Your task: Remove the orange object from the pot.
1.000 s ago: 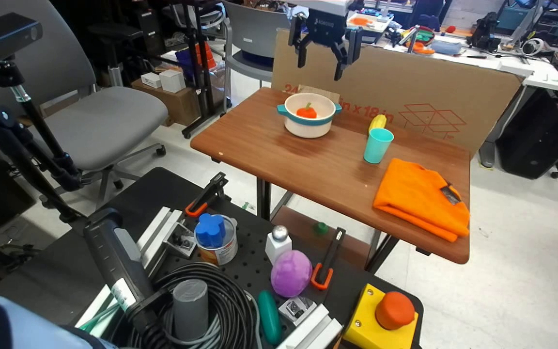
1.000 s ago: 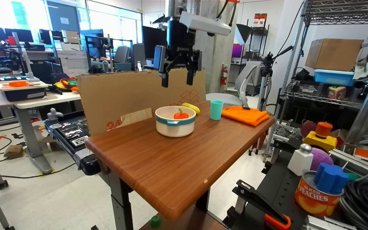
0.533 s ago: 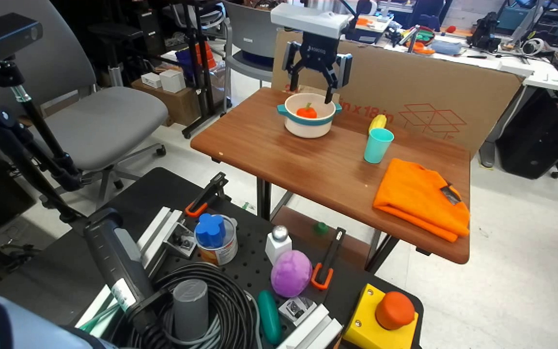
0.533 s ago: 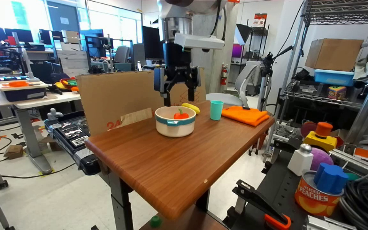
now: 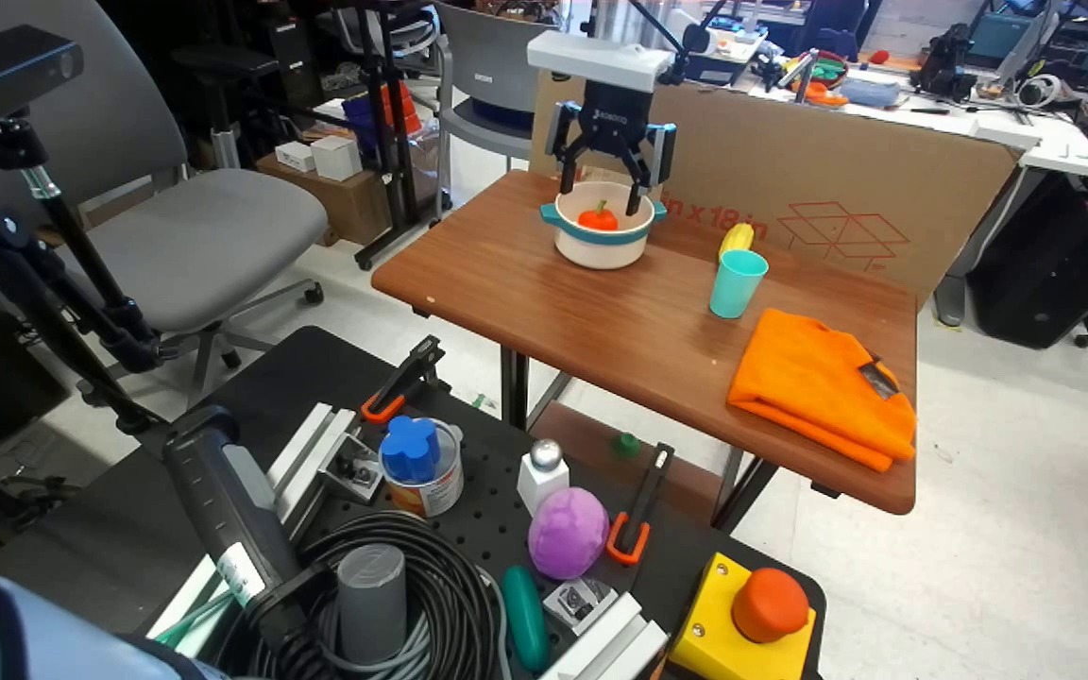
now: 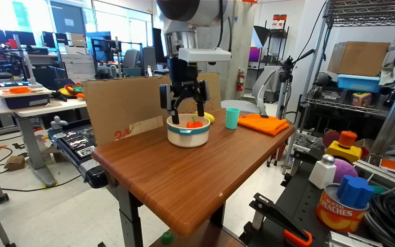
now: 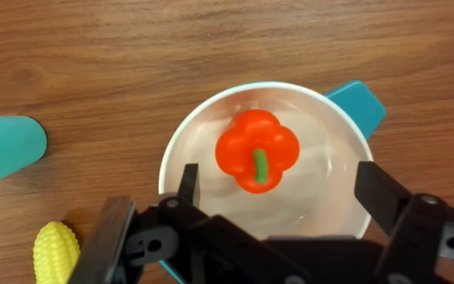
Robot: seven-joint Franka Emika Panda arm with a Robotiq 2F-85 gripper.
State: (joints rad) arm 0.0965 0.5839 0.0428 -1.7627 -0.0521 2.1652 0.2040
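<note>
Round, low-sided cream pot [image 6: 188, 140], teal band and side handles: upright on the brown wood-grain surface [image 6: 156, 161]. Glossy red-orange lobed pepper [image 7: 246, 136], green stem pointing up: inside the pot, off-centre.

Black two-fingered claw [image 6: 188, 117]: pointing down over the pot, fingers spread wide. Wrist view: one fingertip shows against the pot's interior, the other against its wall and rim; the pepper lies between them sideways, pale inside of the pot visible on either side, so apart from both. Both exterior views: fingertips at about the height of the pot's mouth. Cannot tell whether either tip is below the rim or touches the wall. Arm, silver section [image 6: 183, 41] above the claw in an exterior view.

Tapered turquoise cup [image 6: 232, 118]: upright, between the pot and a folded bright-orange cloth [image 5: 818, 387], which lies flat and bears a dark patch. Knobbly yellow corn cob [image 7: 55, 252]: near the cup, partly hidden behind it in an exterior view; cut off by the lower edge of the wrist view. Tan cardboard panel [image 5: 790, 161], red print: standing along one long side of the surface.
</note>
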